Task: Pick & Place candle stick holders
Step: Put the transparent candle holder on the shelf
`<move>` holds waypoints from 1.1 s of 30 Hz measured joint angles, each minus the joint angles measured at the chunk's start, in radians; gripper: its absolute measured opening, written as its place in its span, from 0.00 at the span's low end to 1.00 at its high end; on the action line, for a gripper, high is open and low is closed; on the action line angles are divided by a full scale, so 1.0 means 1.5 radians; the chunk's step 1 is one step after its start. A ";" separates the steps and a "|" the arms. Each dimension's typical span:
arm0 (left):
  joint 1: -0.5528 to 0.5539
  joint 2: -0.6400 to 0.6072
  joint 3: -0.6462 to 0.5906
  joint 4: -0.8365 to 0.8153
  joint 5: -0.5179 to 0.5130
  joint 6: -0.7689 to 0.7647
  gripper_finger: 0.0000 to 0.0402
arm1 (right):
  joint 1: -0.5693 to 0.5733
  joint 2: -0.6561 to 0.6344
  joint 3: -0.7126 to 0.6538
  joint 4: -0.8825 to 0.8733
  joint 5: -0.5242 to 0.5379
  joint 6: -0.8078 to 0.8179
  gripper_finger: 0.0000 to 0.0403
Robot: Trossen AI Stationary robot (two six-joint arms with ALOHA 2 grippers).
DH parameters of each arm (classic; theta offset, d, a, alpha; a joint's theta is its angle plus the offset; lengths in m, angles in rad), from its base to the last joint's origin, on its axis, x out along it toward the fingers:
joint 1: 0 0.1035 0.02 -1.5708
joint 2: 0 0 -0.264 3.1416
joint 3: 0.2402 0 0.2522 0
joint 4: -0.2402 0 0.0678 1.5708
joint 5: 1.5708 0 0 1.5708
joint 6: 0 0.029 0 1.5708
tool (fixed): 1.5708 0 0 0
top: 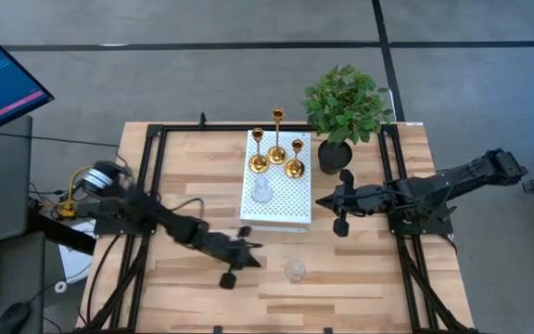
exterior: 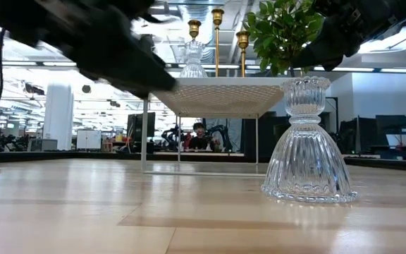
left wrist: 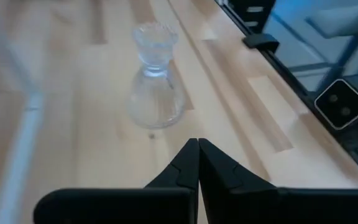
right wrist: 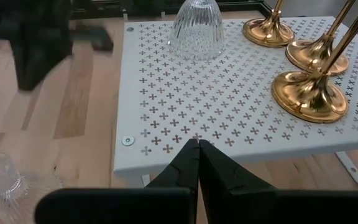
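One clear glass holder (top: 295, 270) stands alone on the wooden counter (top: 360, 288), near the front edge; the other glass holder (top: 262, 192) and three gold holders (top: 277, 148) sit on the white perforated box (top: 290, 209). The left hand (top: 235, 264), fingers pressed together and empty, hovers just beside the lone glass. It looks rigid, smooth, probably slippery and breakable; the narrow neck under its fluted cup seems the safest grip. The right hand (top: 334, 206), also closed and empty, waits beside the box.

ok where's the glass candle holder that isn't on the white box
In the high view, the glass holder stands on the bare table in front of the white box, right of the left gripper.
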 joint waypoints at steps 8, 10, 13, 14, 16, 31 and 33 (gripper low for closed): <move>-0.098 -0.211 -0.141 -0.025 -0.236 0.030 0.01 | 0.001 0.000 0.000 0.007 -0.008 0.000 0.00; -0.115 -0.259 -0.177 -0.031 -0.287 0.030 0.01 | 0.001 0.000 0.000 0.008 -0.017 0.003 0.00; -0.124 -0.321 -0.224 -0.035 -0.345 0.030 0.01 | 0.005 0.000 0.000 0.007 -0.018 0.055 0.00; -0.123 -0.339 -0.236 -0.035 -0.350 0.030 0.01 | 0.007 0.002 0.000 0.005 -0.018 0.074 0.00; -0.120 -0.375 -0.258 -0.035 -0.351 0.030 0.01 | 0.016 0.009 0.000 0.005 -0.024 0.115 0.00; -0.113 -0.534 -0.270 -0.055 -0.457 0.299 0.02 | 0.149 0.194 0.059 0.079 -0.053 0.070 0.00; -0.113 -0.549 -0.270 -0.057 -0.498 0.305 0.02 | 0.154 0.225 0.084 0.078 -0.053 0.048 0.00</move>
